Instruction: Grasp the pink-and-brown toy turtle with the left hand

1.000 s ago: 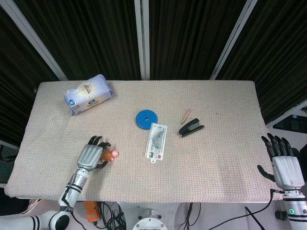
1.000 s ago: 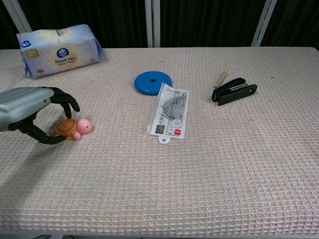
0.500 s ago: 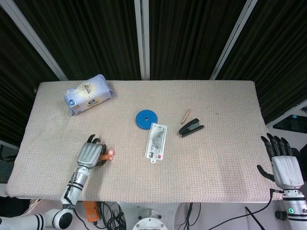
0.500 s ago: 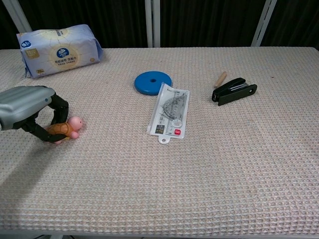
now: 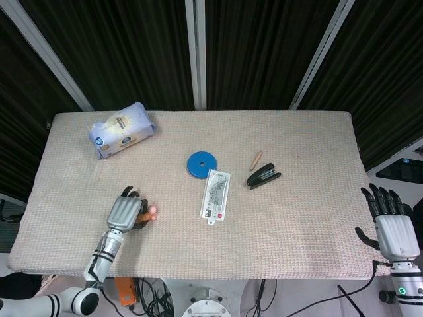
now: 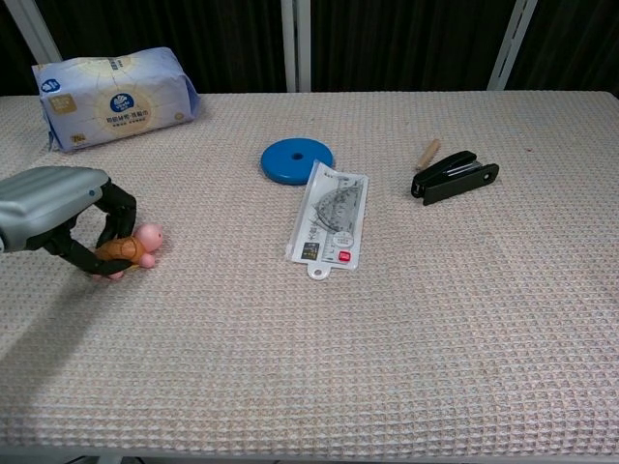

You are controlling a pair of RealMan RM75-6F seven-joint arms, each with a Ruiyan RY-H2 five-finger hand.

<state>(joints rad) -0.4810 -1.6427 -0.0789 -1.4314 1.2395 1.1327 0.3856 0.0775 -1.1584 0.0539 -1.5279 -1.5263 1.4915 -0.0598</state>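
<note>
1. We count one toy turtle (image 6: 129, 248), pink head and brown shell, lying at about eight o'clock on the tabletop (image 6: 406, 338), well in from the front and left edges.
2. The left hand (image 6: 60, 213) grips it: the dark fingers (image 6: 118, 205) curl over the shell and the thumb comes in underneath, so only the pink head pokes out toward three o'clock. In the head view the same hand (image 5: 123, 212) covers nearly all of the turtle (image 5: 151, 211).
3. The right hand (image 5: 392, 228) sits off the tabletop's edge at about four o'clock, holding nothing, fingers spread and pointing toward twelve o'clock.
4. One tissue pack (image 6: 114, 98), pale blue and white, lies at ten o'clock. It carries a round blue logo and printed writing, but we cannot make out the words at this size.
5. One blue disc (image 6: 297, 159) with a small hole in the middle lies near the centre.
6. One clear packet (image 6: 330, 218) holding what looks like a protractor lies just at five o'clock of the disc, its upper end touching or nearly touching it. It has a small red label and a dark one; the text is too small to read.
7. One black stapler (image 6: 455, 177) lies at two o'clock, with one short wooden peg (image 6: 427, 153) just beside its far left end.
</note>
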